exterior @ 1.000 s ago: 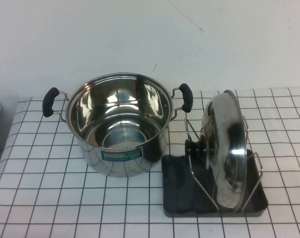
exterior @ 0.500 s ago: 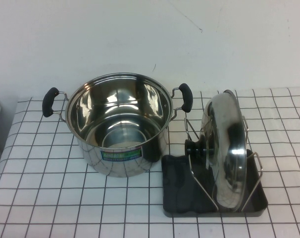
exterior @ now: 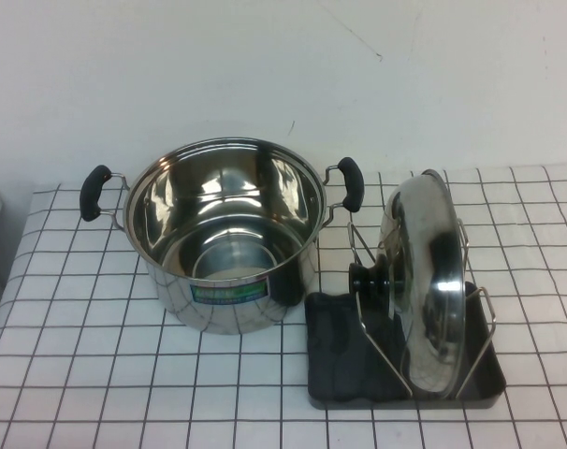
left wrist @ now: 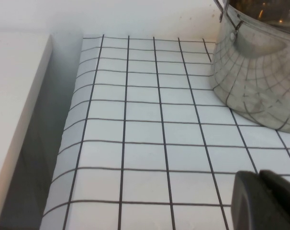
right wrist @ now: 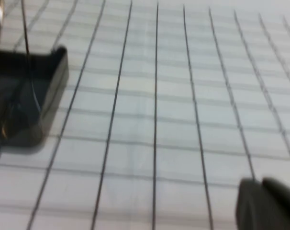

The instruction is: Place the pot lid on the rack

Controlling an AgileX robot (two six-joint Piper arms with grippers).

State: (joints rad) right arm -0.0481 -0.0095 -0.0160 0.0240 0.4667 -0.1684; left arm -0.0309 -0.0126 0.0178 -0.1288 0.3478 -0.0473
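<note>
One pot lid (exterior: 428, 281) stands on edge in the rack (exterior: 471, 323), knob facing the pot (exterior: 223, 234) just to its left. One dark tray (exterior: 340, 360) lies under the rack, its near edge close to the table (exterior: 78, 374) front. Open checkered cloth lies left of the pot and right of the tray. My left pincer (left wrist: 267, 201) and right pincer (right wrist: 267, 203) are both closed on nothing, low over bare cloth.

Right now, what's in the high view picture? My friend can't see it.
A shiny pot lid stands on edge in a wire rack over a dark tray, right of an empty steel pot on a checked tablecloth. Neither gripper shows here.
</note>
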